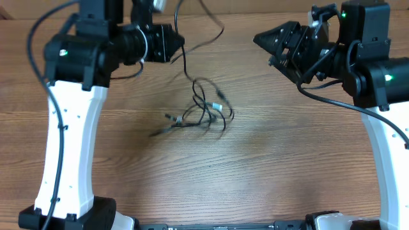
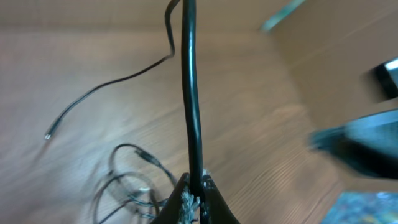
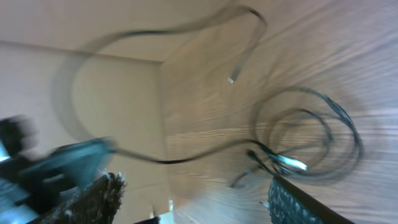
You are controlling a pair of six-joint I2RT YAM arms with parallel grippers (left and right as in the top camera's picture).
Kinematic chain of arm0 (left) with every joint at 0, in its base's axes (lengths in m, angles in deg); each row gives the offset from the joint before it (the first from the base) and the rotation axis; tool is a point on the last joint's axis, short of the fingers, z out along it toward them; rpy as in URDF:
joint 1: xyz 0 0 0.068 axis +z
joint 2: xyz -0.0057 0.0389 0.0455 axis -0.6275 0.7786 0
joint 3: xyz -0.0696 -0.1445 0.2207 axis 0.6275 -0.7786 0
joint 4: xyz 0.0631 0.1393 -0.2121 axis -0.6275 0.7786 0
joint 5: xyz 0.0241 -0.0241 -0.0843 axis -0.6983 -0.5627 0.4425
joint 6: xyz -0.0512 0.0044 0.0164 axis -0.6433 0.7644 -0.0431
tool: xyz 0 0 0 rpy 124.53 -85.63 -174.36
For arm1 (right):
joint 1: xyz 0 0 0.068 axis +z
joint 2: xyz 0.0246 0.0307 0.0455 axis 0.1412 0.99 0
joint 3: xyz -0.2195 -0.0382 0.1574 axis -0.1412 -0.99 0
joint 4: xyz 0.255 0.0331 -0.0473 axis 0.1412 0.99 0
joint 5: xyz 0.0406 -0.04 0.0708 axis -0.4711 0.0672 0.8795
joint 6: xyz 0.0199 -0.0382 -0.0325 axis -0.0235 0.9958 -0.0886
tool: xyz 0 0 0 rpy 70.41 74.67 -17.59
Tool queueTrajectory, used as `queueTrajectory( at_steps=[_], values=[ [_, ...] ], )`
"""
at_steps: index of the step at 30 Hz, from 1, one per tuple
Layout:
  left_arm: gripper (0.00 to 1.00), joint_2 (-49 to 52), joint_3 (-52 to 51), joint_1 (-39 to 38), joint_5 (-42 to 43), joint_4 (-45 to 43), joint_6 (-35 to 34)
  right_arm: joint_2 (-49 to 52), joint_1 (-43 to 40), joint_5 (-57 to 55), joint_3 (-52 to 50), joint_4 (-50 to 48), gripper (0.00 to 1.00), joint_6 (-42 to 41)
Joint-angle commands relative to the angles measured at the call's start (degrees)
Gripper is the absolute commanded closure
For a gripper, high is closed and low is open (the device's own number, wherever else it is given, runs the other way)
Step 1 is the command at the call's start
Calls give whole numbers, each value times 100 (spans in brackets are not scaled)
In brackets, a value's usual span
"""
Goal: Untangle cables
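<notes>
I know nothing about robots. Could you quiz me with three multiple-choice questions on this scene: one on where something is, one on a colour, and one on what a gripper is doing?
1. Where does the tangle of cables lie?
A. near the middle of the table
B. at the front edge
C. hanging off the side
2. What colour are the cords?
A. white
B. black
C. red
3. The left gripper is:
A. open and empty
B. shut on a cable
C. out of sight
Answers:
1 A, the overhead view shows it mid-table.
2 B, every cord looks black.
3 B, its wrist view shows the cable pinched between the fingertips.
</notes>
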Motion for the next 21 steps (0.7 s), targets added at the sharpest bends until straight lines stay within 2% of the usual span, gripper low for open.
queueTrajectory(
  at_steps=[1,7,14,21],
  values=[
    [96,-236,715,-35,756,-260,-546,2,-13,-660,70,214,25,203],
    [96,-256,1355,-35,887,-981,-1086,2,-2,-855,-116,470,24,391],
    [96,-264,1506,-35,892,-1941,-2048,2,-2,-852,-474,474,23,483],
    [96,-264,1506,-35,675,-3462,-2201,4,-2,-852,-960,490,22,654]
  ],
)
